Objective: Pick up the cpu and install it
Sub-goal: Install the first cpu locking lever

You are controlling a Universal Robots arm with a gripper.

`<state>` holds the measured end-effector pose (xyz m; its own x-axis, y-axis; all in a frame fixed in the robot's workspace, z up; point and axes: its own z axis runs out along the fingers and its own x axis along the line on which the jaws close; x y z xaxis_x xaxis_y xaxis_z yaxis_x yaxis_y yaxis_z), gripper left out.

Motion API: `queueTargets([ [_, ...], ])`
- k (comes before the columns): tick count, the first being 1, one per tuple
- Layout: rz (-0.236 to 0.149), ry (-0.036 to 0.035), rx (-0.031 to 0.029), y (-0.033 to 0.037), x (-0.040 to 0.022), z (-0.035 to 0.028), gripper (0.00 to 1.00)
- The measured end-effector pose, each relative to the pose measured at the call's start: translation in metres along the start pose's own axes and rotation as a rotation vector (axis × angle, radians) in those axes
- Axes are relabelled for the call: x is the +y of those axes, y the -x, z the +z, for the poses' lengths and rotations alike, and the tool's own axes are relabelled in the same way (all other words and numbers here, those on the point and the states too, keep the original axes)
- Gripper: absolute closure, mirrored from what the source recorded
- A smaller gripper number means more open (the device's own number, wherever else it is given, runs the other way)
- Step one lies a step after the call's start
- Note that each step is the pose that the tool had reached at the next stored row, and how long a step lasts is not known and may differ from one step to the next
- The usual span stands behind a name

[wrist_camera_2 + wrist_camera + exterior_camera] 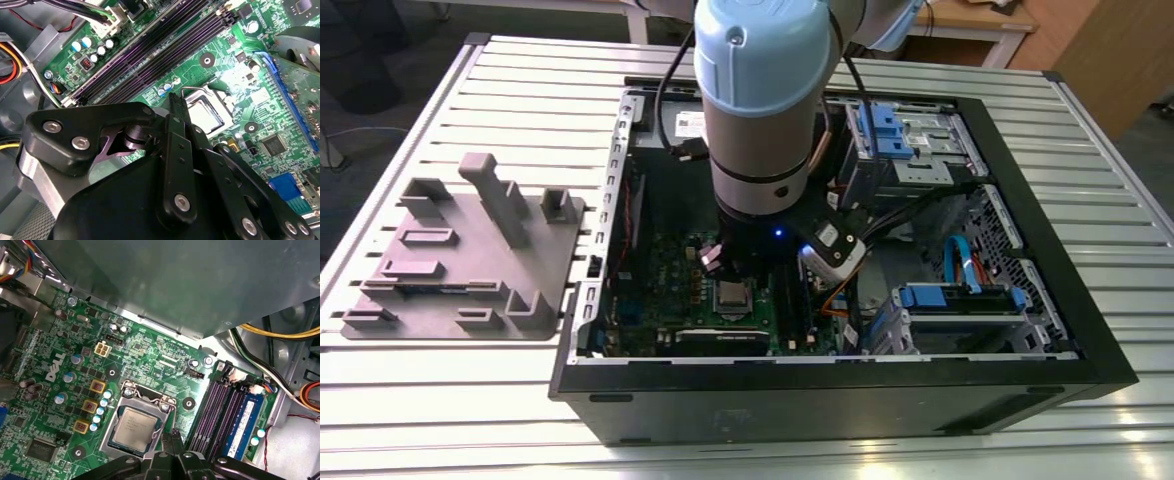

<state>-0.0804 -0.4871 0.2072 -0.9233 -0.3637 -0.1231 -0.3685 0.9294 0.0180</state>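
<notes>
The cpu (134,428) lies flat in its socket on the green motherboard (150,357), inside the open computer case (1041,290) on the slatted table (520,70). The gripper (174,436) hangs just above the socket's edge, its 2 fingers (176,107) pressed together on nothing. The grey fixture plate (454,255) lies at the exterior view's left, close beside the case.

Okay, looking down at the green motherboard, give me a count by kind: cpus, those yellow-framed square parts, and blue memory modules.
cpu: 1
yellow-framed square parts: 3
blue memory module: 1
Total: 5
</notes>
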Motion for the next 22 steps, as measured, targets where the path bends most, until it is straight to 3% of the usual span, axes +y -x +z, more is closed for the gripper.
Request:
queueTargets([
  [12, 0.000, 0.0002, -0.0002, -0.0012, -0.0018, 0.0054, 0.89],
  [22, 0.000, -0.0004, 0.0000, -0.0012, -0.0020, 0.0055, 0.89],
])
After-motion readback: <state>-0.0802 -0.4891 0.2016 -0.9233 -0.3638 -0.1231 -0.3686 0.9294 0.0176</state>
